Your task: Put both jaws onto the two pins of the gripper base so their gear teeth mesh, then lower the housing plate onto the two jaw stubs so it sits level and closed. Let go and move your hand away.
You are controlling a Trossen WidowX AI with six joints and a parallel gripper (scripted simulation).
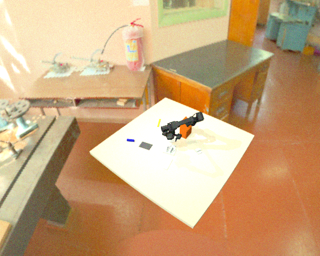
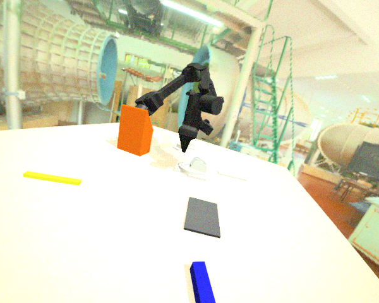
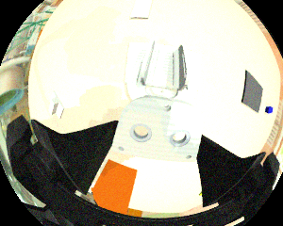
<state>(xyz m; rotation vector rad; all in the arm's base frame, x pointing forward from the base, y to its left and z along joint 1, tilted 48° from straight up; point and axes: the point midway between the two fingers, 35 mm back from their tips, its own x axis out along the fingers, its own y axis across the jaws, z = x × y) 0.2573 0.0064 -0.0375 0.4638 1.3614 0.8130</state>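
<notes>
- Tabletop, broad and pale cream (image 1: 188,192) (image 2: 85,244) (image 3: 217,42), lies beneath my work.
- My black jointed arm (image 1: 182,121) (image 2: 175,88) reaches over it, bent downward.
- Orange block with a sloped side (image 1: 185,130) (image 2: 134,130) (image 3: 115,185) stands upright near my arm.
- My black claw (image 1: 174,137) (image 2: 183,149) (image 3: 158,131) is spread wide but clamped on the plate, one finger at each side, above the table.
- Pale grey housing plate with two round holes (image 3: 159,123) sits between those fingers, off the jaws.
- White gripper base (image 1: 165,152) (image 2: 196,177) (image 3: 132,71) lies on the table, just ahead of the plate in my wrist view.
- Two pale, grey-sided jaws (image 1: 170,149) (image 2: 198,165) (image 3: 180,66) are on it; I cannot tell whether their teeth mesh.
- Dark grey flat slab (image 1: 145,145) (image 2: 202,216) (image 3: 252,90) lies apart from the base.
- Bright yellow bar (image 1: 159,122) (image 2: 52,178) lies flat.
- Short blue bar (image 1: 130,140) (image 2: 202,283) (image 3: 269,109) lies near the slab.
</notes>
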